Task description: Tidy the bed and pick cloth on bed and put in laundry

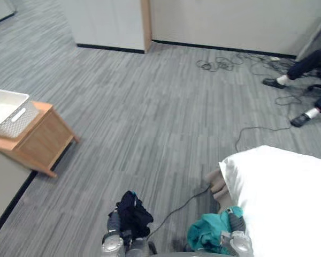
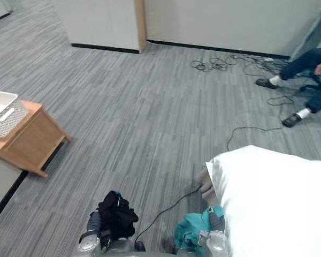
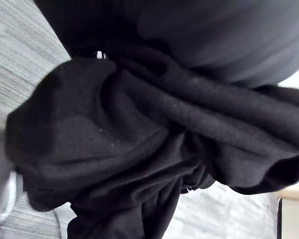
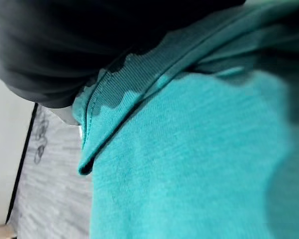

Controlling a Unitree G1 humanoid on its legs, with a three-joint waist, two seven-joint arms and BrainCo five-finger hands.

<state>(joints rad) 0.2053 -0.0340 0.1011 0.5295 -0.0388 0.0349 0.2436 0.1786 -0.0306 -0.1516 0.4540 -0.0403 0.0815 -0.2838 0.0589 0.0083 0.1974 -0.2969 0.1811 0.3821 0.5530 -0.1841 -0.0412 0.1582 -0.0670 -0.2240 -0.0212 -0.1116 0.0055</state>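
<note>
A black cloth (image 1: 132, 213) is bunched up in my left hand (image 1: 113, 222) at the bottom middle of the eye views; it hangs in dark folds (image 3: 139, 149) right before the left wrist camera. A teal cloth (image 1: 206, 233) is gathered in my right hand (image 1: 234, 220), close beside the bed's near corner, and its ribbed hem (image 4: 119, 94) crosses the right wrist view. The bed (image 1: 289, 198) with its white sheet lies at the lower right. A white laundry basket (image 1: 8, 112) stands on a wooden cabinet (image 1: 43, 142) at the far left.
Grey carpet floor (image 1: 150, 118) stretches between the cabinet and the bed. A beige bed corner (image 1: 216, 182) sticks out under the sheet. Loose cables (image 1: 224, 63) lie by the far wall. A seated person's legs (image 1: 310, 69) are at the upper right.
</note>
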